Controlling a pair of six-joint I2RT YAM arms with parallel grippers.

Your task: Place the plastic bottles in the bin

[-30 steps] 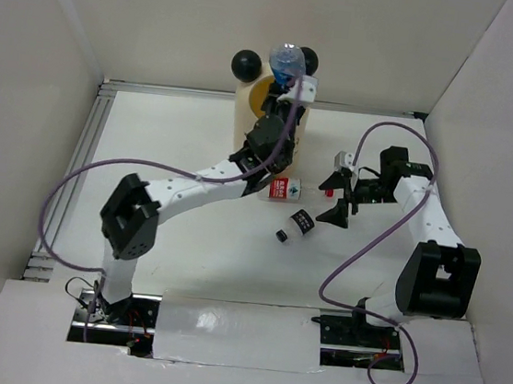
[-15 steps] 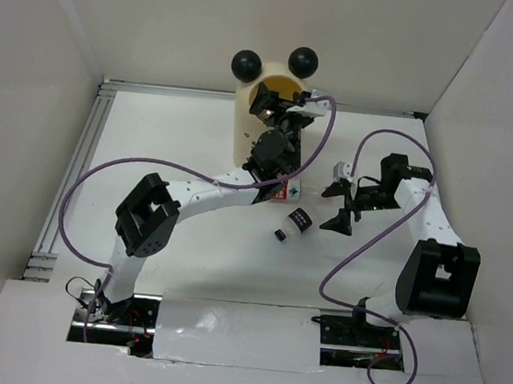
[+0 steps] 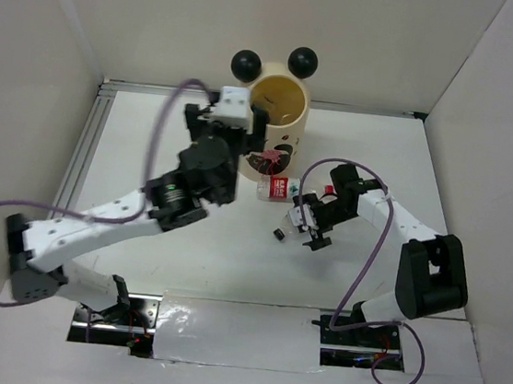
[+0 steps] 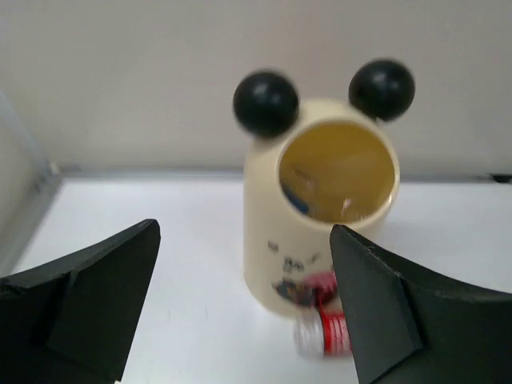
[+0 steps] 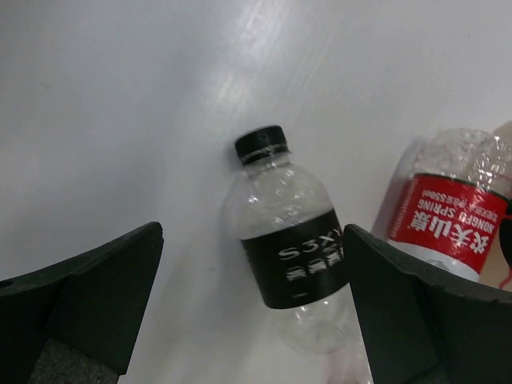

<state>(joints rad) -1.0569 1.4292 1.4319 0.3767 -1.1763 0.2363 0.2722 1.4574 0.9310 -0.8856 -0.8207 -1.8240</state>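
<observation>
The cream bin point(image 3: 281, 121) with two black ball ears stands at the back of the table. Something blue shows inside the bin point(image 4: 320, 232) in the left wrist view. My left gripper point(image 3: 229, 126) is raised just left of it, open and empty point(image 4: 244, 240). A red-white-labelled bottle point(image 3: 278, 188) lies against the bin's foot point(image 4: 324, 336). A clear bottle with a black label and black cap point(image 5: 292, 256) lies on the table. My right gripper point(image 5: 254, 236) is open and low over it, one finger on each side. From above the right gripper point(image 3: 307, 224) hides all but the cap point(image 3: 280, 235).
White walls close in the table on the left, back and right. A metal rail point(image 3: 78, 172) runs along the left edge. Purple cables loop from both arms. The red-white-labelled bottle point(image 5: 448, 204) lies close beside the black-labelled one.
My left gripper opened over the bin, and the blue-labelled bottle it held is gone from it. It has pulled back left. My right gripper moved left and down over the black-labelled bottle.
</observation>
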